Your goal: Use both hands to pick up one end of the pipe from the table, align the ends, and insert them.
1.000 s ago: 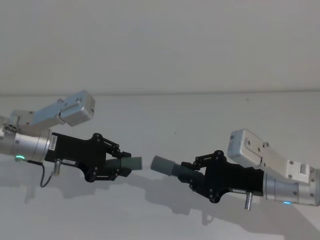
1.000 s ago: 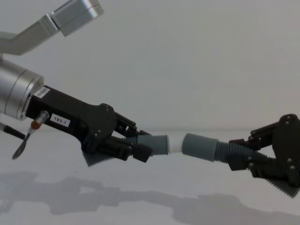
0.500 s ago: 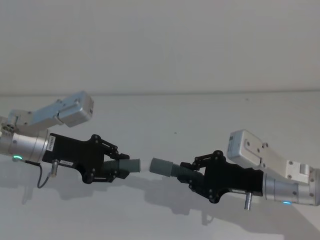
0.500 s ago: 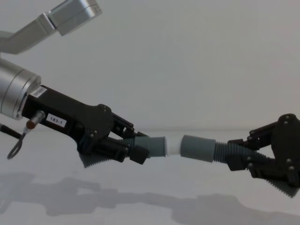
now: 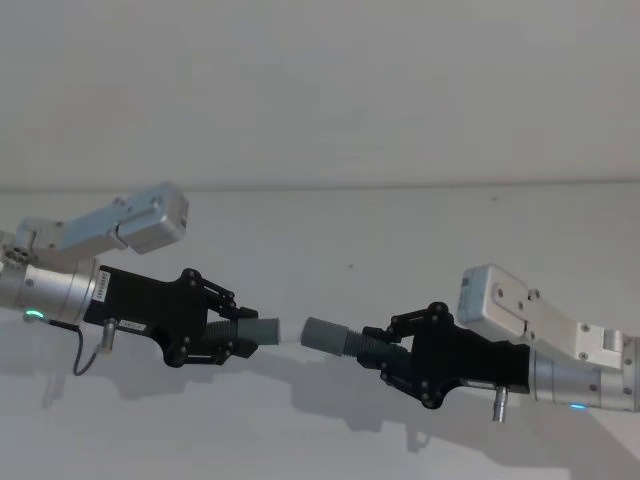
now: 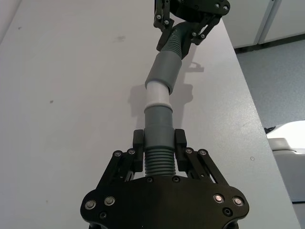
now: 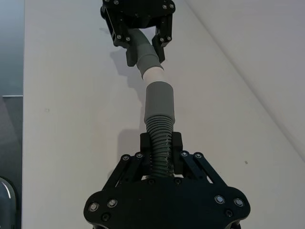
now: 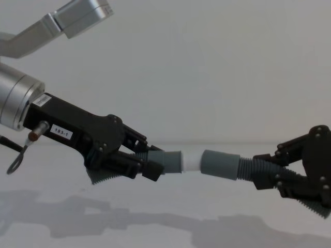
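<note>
From the head view, the left gripper (image 5: pixel 232 338) is clamped on the piece with the white tip (image 5: pixel 291 336), and the right gripper (image 5: pixel 390 352) is clamped on the ribbed piece, its grey socket (image 5: pixel 325 334) facing that tip. Both pieces are held up off the table (image 5: pixel 400 230), nose to nose, so the ends can line up; from here the white tip nearly melts into the tabletop.

Left wrist view: jaws closed on the ribbed neck of the left-hand pipe piece (image 6: pixel 157 138), white tip (image 6: pixel 156 96) running up to the socket (image 6: pixel 164 73). Whether it has entered or only touches the rim, I cannot tell.

Right wrist view: the right jaws pinch the ribbed section (image 7: pixel 159 143), the socket (image 7: pixel 158 102) pointing at the tip (image 7: pixel 153 75), a slight kink between the two.

Chest view, side on: tip (image 8: pixel 191 161) and socket (image 8: pixel 221 164) look level and meeting, the right gripper (image 8: pixel 279 175) cut off at the edge, the left gripper (image 8: pixel 147 163) low over its shadow
</note>
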Motion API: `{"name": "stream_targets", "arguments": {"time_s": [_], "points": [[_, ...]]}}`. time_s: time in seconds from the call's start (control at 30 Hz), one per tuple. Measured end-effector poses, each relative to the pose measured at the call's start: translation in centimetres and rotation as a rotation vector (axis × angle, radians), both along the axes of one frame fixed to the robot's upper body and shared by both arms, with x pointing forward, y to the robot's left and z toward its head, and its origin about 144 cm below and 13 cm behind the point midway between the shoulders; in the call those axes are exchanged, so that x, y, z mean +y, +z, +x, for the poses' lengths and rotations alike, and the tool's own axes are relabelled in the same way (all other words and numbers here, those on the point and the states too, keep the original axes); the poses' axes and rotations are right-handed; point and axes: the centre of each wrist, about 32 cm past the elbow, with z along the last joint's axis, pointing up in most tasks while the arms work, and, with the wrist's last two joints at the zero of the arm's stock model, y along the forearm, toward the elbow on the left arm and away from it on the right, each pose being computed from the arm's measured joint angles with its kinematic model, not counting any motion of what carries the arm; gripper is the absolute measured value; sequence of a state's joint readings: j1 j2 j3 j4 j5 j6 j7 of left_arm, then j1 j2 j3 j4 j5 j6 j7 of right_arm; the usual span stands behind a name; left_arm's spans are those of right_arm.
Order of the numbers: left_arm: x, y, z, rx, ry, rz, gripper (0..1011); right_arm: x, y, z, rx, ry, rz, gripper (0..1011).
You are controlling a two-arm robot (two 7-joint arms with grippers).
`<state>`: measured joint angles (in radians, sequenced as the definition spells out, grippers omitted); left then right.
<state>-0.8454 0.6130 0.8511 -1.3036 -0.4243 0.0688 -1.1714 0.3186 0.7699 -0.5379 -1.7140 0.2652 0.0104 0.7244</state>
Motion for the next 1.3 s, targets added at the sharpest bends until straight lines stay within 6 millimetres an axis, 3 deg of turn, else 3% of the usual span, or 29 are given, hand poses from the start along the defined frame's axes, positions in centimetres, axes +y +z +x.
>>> {"name": "stream_targets", "arguments": {"time_s": [1.3], "points": [[-0.02, 0.08, -0.03, -0.002, 0.004, 0.005, 348, -0.11, 0.02, -0.05, -0.006, 0.008, -0.005, 226]]}}
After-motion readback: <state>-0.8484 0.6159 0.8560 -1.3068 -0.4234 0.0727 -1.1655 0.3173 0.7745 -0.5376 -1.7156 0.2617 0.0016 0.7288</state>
